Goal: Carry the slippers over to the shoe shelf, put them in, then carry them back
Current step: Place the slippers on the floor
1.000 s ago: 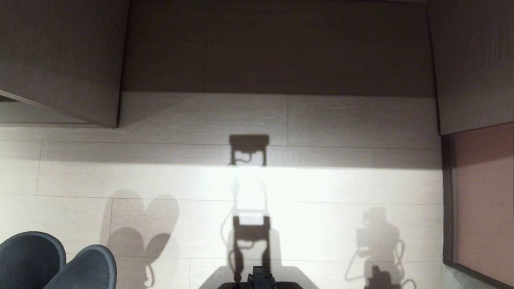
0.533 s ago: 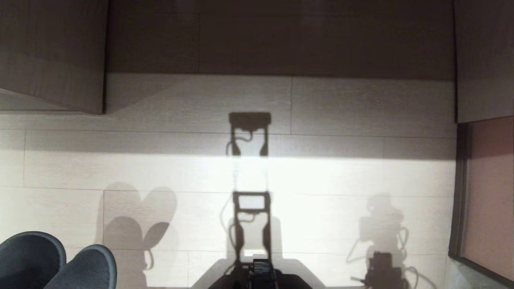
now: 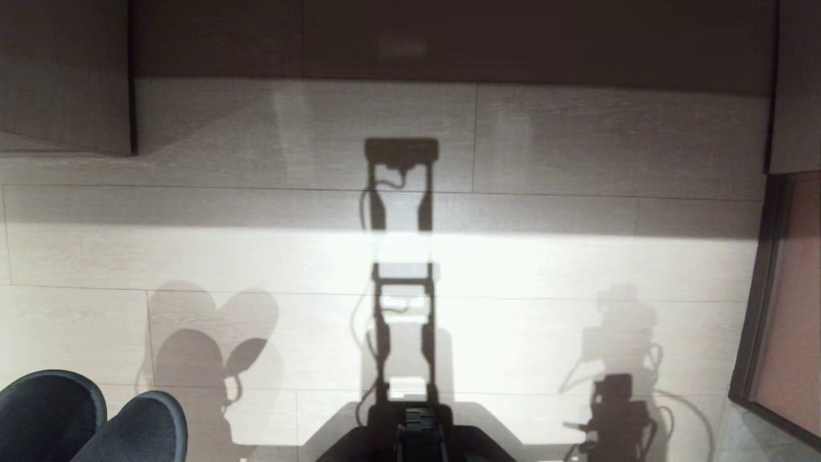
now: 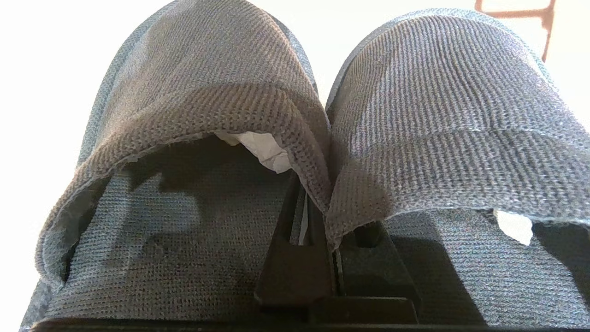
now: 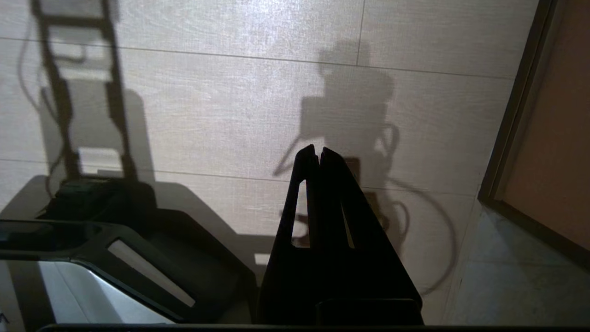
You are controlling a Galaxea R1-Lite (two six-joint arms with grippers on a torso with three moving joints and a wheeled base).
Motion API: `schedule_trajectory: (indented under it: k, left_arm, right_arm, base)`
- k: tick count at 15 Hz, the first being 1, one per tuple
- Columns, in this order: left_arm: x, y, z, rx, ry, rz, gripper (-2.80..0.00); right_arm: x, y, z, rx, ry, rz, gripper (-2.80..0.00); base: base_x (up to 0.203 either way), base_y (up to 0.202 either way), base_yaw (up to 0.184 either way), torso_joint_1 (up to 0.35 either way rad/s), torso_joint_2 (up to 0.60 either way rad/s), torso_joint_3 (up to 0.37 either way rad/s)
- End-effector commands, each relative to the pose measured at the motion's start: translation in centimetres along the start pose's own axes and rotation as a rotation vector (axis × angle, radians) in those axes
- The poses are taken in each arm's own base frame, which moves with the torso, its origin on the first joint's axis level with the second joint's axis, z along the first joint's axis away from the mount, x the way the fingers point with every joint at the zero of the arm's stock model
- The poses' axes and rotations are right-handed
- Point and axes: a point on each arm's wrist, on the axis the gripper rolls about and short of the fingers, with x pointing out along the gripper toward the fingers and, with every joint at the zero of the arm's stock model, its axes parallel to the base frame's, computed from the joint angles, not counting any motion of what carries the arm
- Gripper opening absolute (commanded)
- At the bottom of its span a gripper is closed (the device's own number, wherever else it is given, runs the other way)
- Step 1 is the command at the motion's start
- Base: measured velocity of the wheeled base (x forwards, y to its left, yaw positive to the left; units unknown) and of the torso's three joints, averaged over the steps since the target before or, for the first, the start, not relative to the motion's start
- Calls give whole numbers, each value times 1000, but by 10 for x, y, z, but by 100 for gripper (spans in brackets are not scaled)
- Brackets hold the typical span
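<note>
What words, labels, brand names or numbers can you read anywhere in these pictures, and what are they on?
None: no view shows any readable text.
The slippers, pinched by their inner edges in the left gripper: plain knit, no label or logo; the white scraps inside them are blank.
The right gripper, shut and empty: bare black fingers.
The floor and the shoe shelf: wood grain only.

Slippers (image 4: 442, 106) — coarse knitted cloth, matt.
</note>
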Motion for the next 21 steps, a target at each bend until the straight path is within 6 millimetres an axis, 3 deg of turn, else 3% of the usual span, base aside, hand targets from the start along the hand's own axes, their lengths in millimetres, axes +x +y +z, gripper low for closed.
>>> schedule_trajectory:
  k: [1, 7, 21]
  left_arm:
    - [0, 0, 0, 0, 1, 0, -280]
    - [0, 0, 0, 0, 1, 0, -280]
    - [0, 0, 0, -4, -3, -1, -280]
  right_arm:
    - [0, 0, 0, 0, -1, 1, -280]
    - [0, 0, 0, 0, -1, 1, -280]
    - [0, 0, 0, 0, -1, 1, -280]
  base:
    - [0, 0, 0, 11, 7, -189]
    - [0, 0, 0, 4, 3, -174]
    - [0, 0, 0, 0, 0, -6]
